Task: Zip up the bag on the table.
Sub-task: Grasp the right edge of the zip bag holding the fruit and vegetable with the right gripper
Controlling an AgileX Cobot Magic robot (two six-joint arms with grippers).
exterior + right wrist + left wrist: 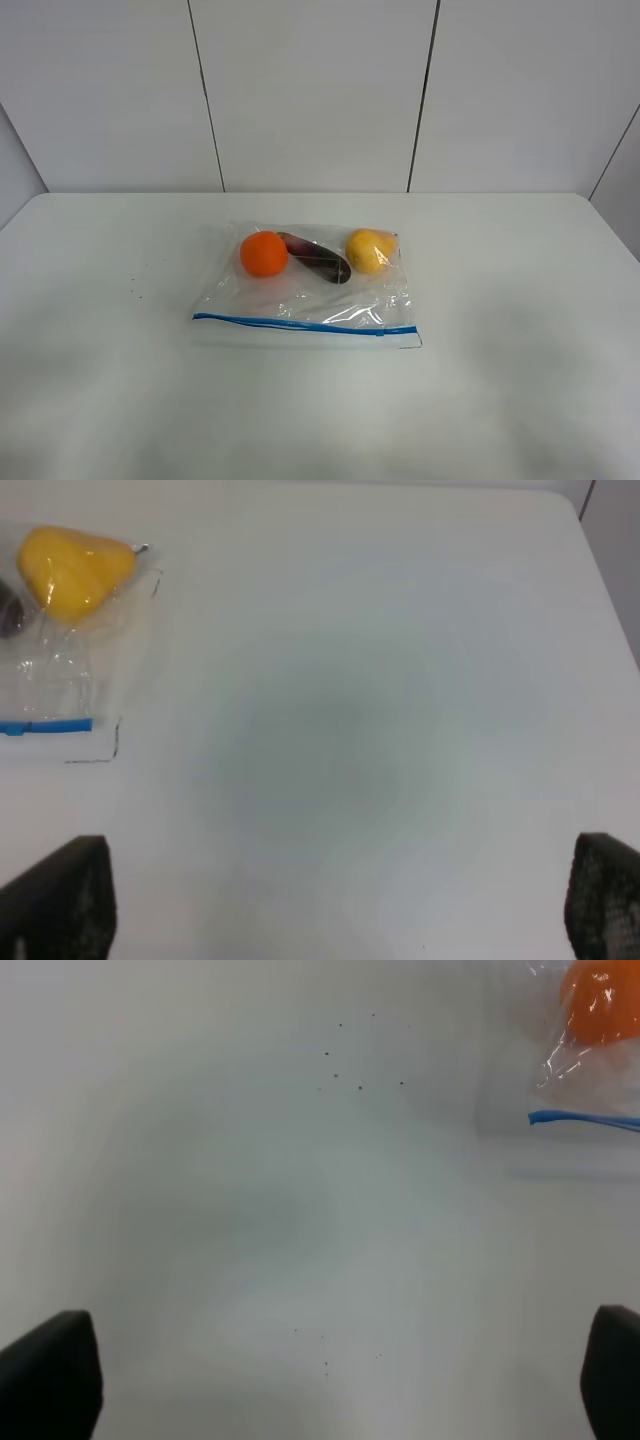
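So the bag (305, 290) is lying flat midway across the table (100, 400), towards the far edge. Its blue zip strip (300, 324) runs straight 9-to-3 along the bag's 6 o'clock edge, the side facing the robot. An orange (264, 254), a dark purple eggplant-looking thing (318, 260) and a yellow fruit (370, 250) are bunched up at the 12 o'clock side, clear of the strip.

Neither arm shows in the high view. The left gripper (330, 1380) is spread wide with nothing in it, over bare table, and the strip's 9 o'clock end sits at roughly its 2 o'clock. The right gripper (330, 900) is the same deal, wide apart and empty, with the strip's 3 o'clock end off at about its 10 o'clock. Honestly it looks like a tie on distance, so I'd guess each arm takes its own end.
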